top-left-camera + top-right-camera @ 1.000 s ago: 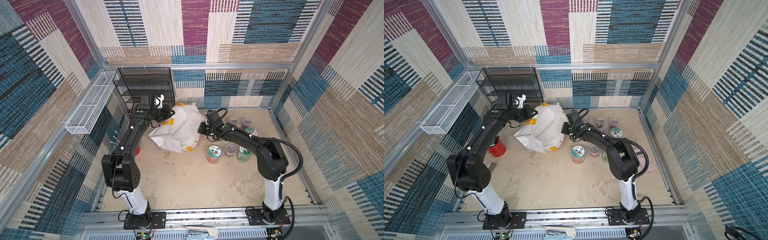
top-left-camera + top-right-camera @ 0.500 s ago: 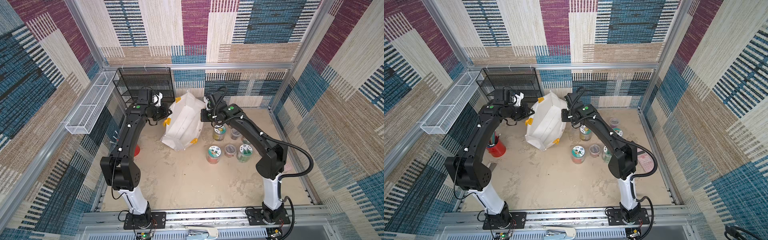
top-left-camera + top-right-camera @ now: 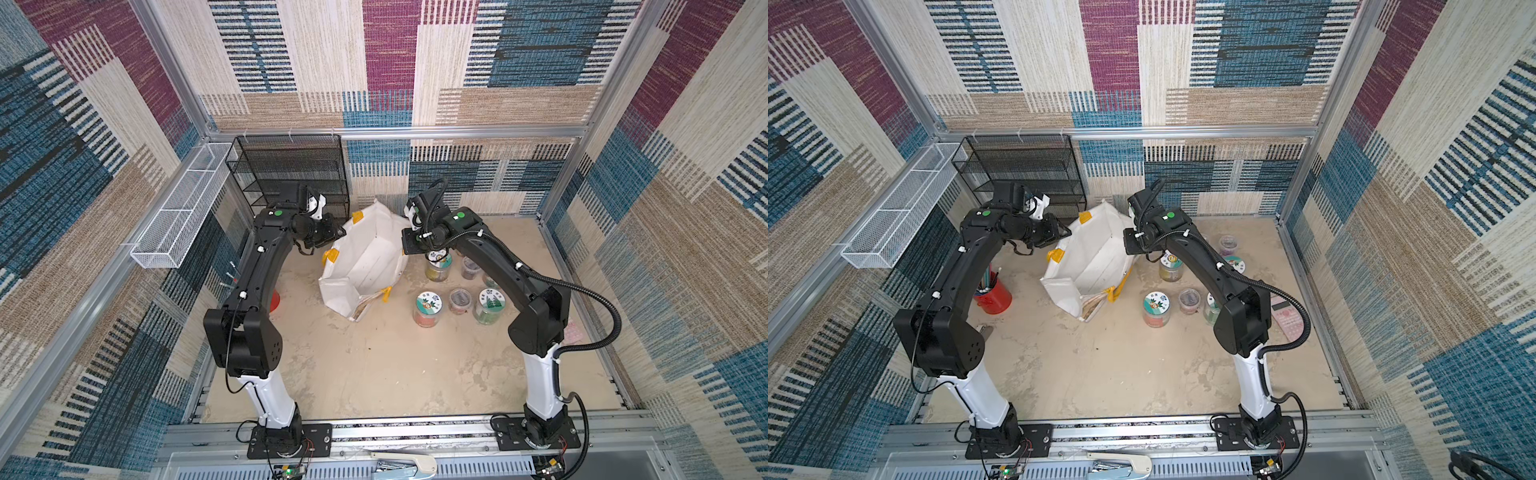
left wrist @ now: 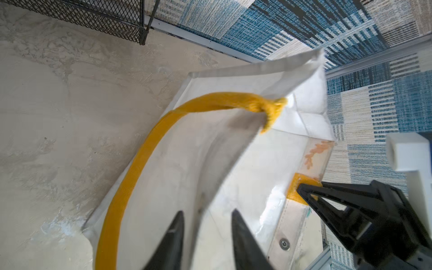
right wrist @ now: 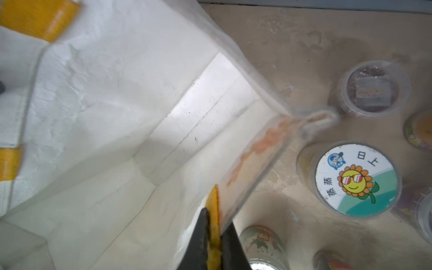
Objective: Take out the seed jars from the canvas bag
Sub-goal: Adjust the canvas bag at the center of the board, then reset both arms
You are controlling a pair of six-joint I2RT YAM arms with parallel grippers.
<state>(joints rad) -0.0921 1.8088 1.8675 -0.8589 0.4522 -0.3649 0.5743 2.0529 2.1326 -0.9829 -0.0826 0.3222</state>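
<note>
The canvas bag [image 3: 365,262] rests between the two arms towards the back of the table [image 3: 374,374]. Its mouth gapes upward, and the right wrist view looks straight down onto its white lining. The seed jars [image 3: 428,307] stand out on the table on the right arm's side of the bag, just beside it. Several are in sight, all upright: taller ones with picture lids mixed with small clear-lidded tubs [image 3: 460,300]. The one nearest the bag has a sunflower lid [image 5: 355,180].

The right gripper [image 5: 216,219] has hold of the bag's rim. Its fingers [image 5: 198,238] are squeezed almost together on a yellow patch [image 5: 214,205] at the edge, with nothing but that cloth between them.

The left gripper [image 4: 207,211] is at the opposite side of the rim, and its fingers [image 4: 173,240] stand plainly apart with a fair gap between the tips. A fold of the bag's edge runs through that gap, close to the yellow strap handle [image 4: 140,163], which curves away in a loose arc. The fingers are not clamped on the fold, and I cannot tell whether either one is brushing it.

Further out, a red cup [image 3: 992,293] of pencils sits on the left arm's side, well apart from the bag. A black mesh rack [image 3: 291,174] stands against the back wall behind the left gripper. A pink calculator [image 3: 1287,316] lies beyond the jars, near the side wall.
</note>
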